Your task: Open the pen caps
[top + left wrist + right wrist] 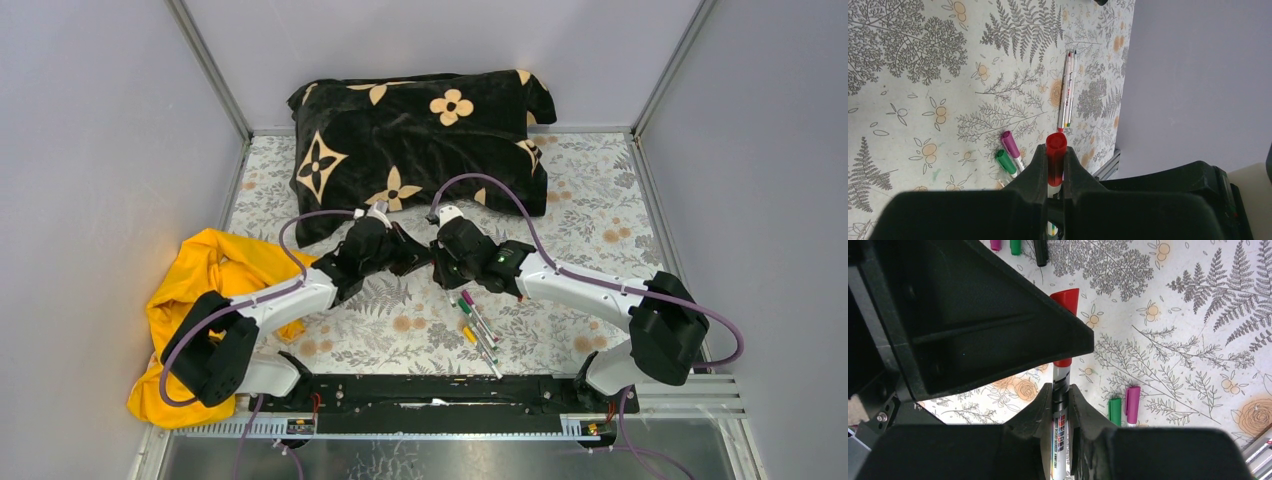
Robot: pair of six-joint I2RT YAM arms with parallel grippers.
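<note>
1. Yellow cloth (215, 268): bunched at the left edge of the fern-patterned tabletop (600, 225), beside the left arm.
2. Black blanket (420, 140) with tan flowers: heaped along the back of the tabletop.
3. Left hand (1054, 150): at mid-tabletop, raised, closed on the red cap (1056, 152). The cap's tip stands out past the fingertips.
4. Right hand (1060, 392): directly facing the left hand, closed on the white barrel (1060, 425) of the same pen. The red cap sits on the barrel's end and is partly hidden by the left hand in the right wrist view.
5. Loose pens, lying on the tabletop below and just right of the hands: magenta cap (1010, 142) and green cap (1005, 161) side by side, each on its pen; yellow cap (468, 334) nearer the arm bases; two more thin pens (1066, 90) close together, parallel.
</note>
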